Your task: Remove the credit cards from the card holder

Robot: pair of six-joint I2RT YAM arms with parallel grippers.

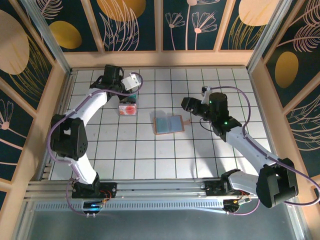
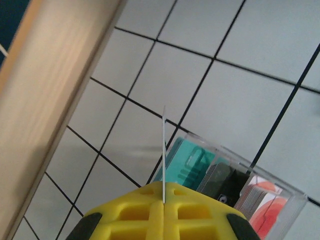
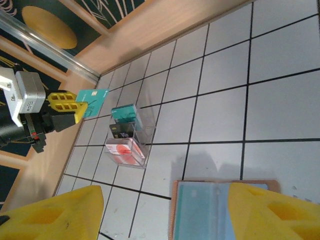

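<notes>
Cards of this sort are light, stiff across the face yet springy, and slick. A firm pinch on one short edge with flat pads looks the surest hold, since a loose grip would likely let one slide. The left hand is clamped on a teal card, which rises edge-on from between its fingers. A clear box of other credit cards sits just below and ahead of it. The right hand has its fingers spread wide and holds nothing. The card holder lies open on the bench just beneath and ahead of it, grey-blue inside up. Whether its pockets hold any card I cannot tell. It looks soft and light, apt to shift when tugged.
</notes>
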